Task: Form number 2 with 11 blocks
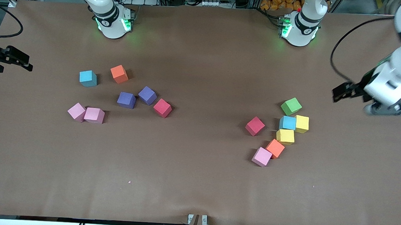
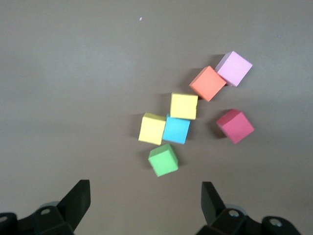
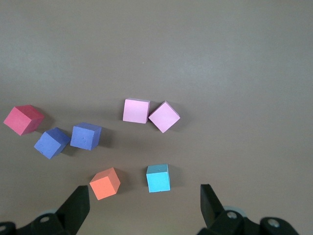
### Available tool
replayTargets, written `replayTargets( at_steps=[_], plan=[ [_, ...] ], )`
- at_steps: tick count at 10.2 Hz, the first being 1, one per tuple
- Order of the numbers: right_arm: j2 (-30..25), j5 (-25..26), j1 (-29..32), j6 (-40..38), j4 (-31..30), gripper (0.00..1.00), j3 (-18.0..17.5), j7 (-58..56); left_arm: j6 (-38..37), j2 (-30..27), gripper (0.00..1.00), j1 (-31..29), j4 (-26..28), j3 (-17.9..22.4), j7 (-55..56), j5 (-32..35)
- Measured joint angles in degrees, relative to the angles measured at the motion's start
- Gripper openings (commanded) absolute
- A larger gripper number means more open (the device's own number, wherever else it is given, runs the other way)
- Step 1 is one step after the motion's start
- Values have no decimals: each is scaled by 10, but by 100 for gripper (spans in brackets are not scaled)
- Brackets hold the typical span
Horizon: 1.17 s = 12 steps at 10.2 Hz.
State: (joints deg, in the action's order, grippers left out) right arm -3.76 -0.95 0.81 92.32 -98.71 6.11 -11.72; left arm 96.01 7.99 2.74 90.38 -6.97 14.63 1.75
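The blocks lie loose in two groups, and no number 2 is in view. Toward the right arm's end are a light blue block (image 1: 88,78), an orange block (image 1: 119,74), two purple blocks (image 1: 126,100), a red block (image 1: 162,107) and two touching pink blocks (image 1: 94,115). Toward the left arm's end are a red block (image 1: 255,126), a blue block (image 1: 287,123), two yellow blocks (image 1: 285,136), an orange block (image 1: 275,148) and a pink block (image 1: 262,157). My left gripper (image 2: 145,205) hangs open and empty above the table, off to the side of that group. My right gripper (image 3: 143,208) hangs open and empty beside its group.
A green cube (image 1: 291,106) sits against the blue block, farther from the front camera. The left arm's hand (image 1: 390,86) hangs at its end of the table. Of the right arm's hand (image 1: 9,58), only a black part shows at the other end. Bare brown table lies between the groups.
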Motion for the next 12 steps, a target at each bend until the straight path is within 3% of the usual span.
replayTargets(
  at_steps=[2,7,12],
  plan=[
    [12,-1,-3,2,-11,100,-4,0,45,47,100,25,0,-2,76,0],
    [107,-2,-63,35,-31,100,-9,0,87,93,100,68,0,-5,252,0],
    [135,-3,-167,142,-103,100,-12,0,142,153,100,96,1,-6,374,0]
  ],
)
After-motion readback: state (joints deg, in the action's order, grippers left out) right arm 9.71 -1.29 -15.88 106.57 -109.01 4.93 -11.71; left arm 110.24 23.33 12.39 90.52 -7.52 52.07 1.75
